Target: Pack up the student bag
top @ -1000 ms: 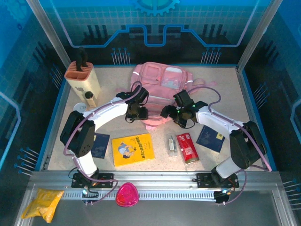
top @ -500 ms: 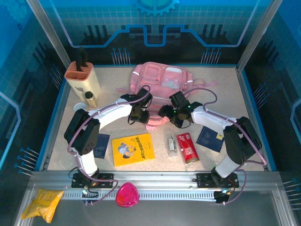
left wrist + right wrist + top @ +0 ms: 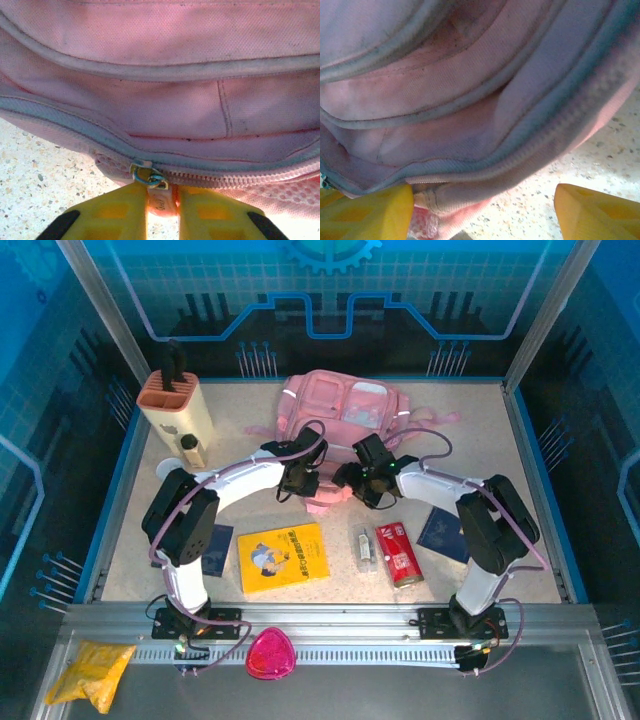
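The student bag (image 3: 340, 405), pink and soft, lies at the back middle of the table with its near edge toward the arms. My left gripper (image 3: 303, 483) is at that near edge. In the left wrist view, the left gripper (image 3: 162, 212) is closing around the pink zipper pull (image 3: 161, 202), just below the metal slider (image 3: 149, 176) on the bag (image 3: 165, 100). My right gripper (image 3: 352, 480) is beside it, to the right. In the right wrist view, the right gripper (image 3: 482, 215) stands open, its yellow fingers (image 3: 370, 215) astride the hem of the bag (image 3: 470, 75).
A cream and orange holder (image 3: 178, 405) and a small bottle (image 3: 190, 448) stand at the back left. Nearer the front lie a yellow book (image 3: 284, 557), a clear bottle (image 3: 364, 548), a red box (image 3: 398, 552) and two dark blue booklets (image 3: 447, 533) (image 3: 213, 548).
Both grippers have moved in to the bag's near edge. The left jaws are closing around the zipper pull, and the right jaws have narrowed a little.
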